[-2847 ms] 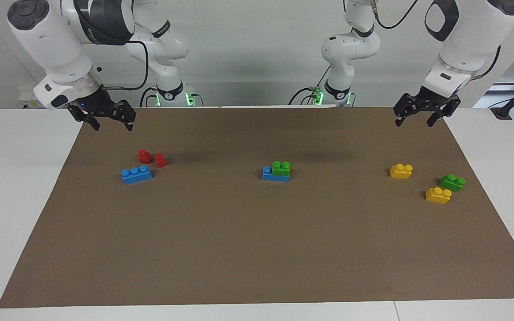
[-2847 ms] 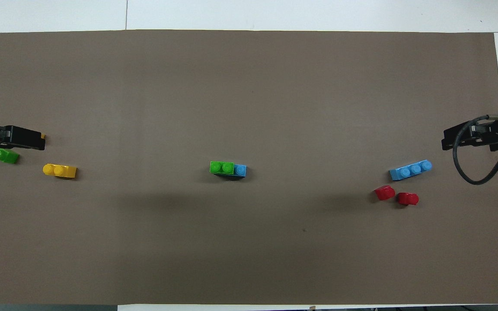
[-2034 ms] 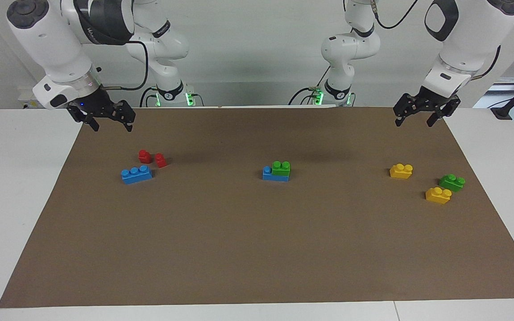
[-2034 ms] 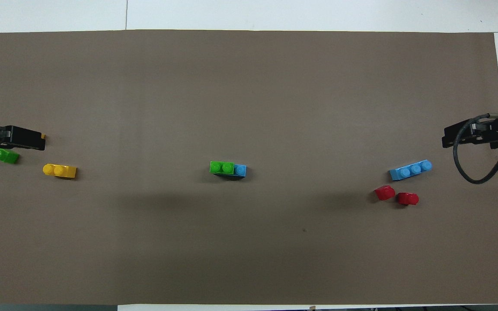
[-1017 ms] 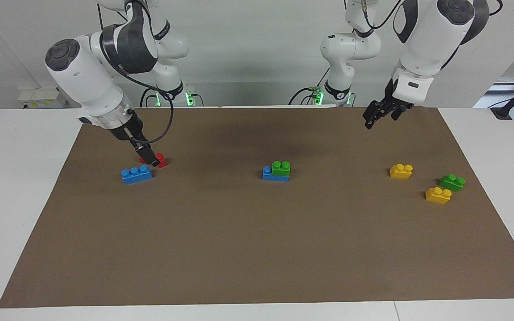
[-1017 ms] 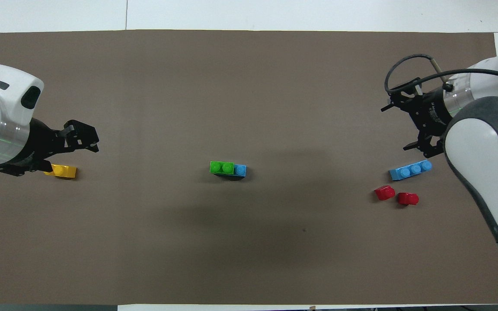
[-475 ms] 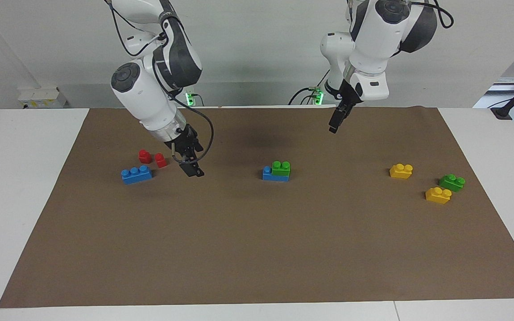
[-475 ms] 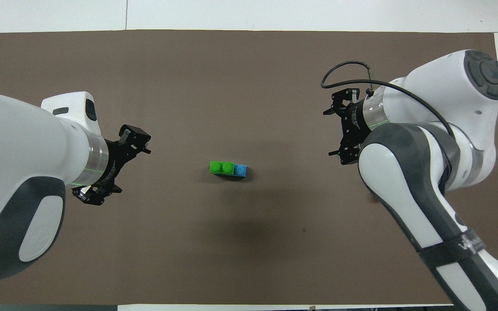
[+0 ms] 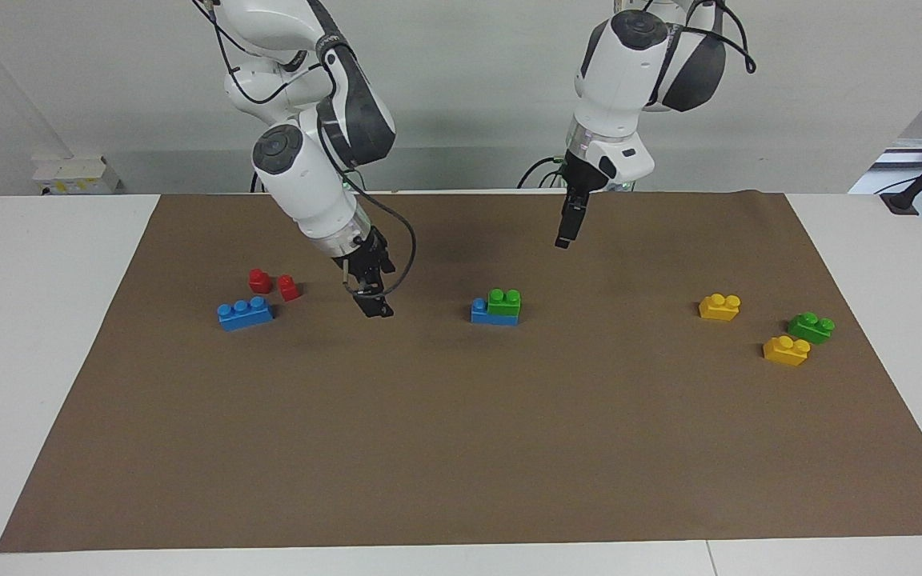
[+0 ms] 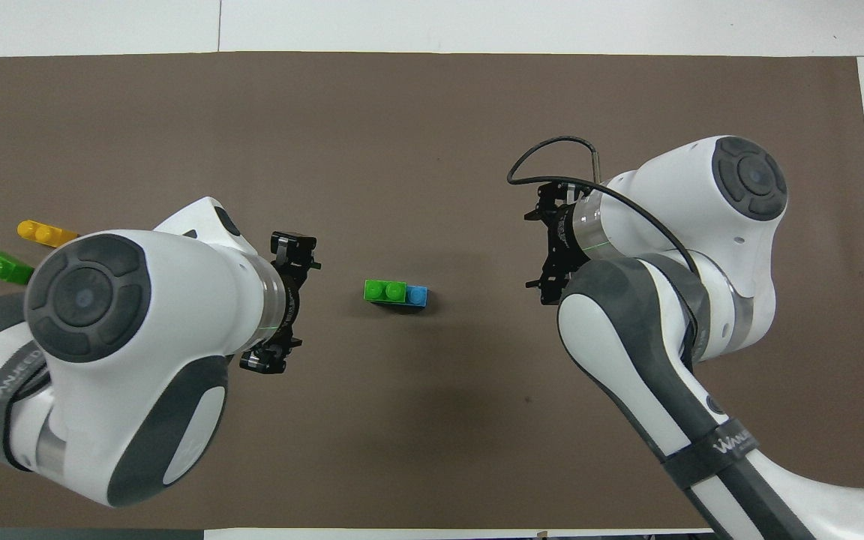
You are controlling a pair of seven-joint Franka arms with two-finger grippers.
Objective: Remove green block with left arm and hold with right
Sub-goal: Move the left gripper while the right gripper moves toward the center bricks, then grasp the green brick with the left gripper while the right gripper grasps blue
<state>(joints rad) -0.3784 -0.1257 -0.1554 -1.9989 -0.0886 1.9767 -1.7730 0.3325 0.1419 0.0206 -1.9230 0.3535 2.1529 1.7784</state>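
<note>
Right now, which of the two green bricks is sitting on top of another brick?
The green block in the middle of the mat, stacked on a blue brick. The other green brick lies directly on the mat beside two yellow bricks.

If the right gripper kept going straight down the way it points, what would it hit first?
Probably just the bare brown mat. The right gripper hangs between the lone blue brick and the green block, over neither.

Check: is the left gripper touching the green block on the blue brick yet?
Apart. The facing view shows the left gripper up in the air, with bare brown mat between it and the green block, which sits on the blue brick.
</note>
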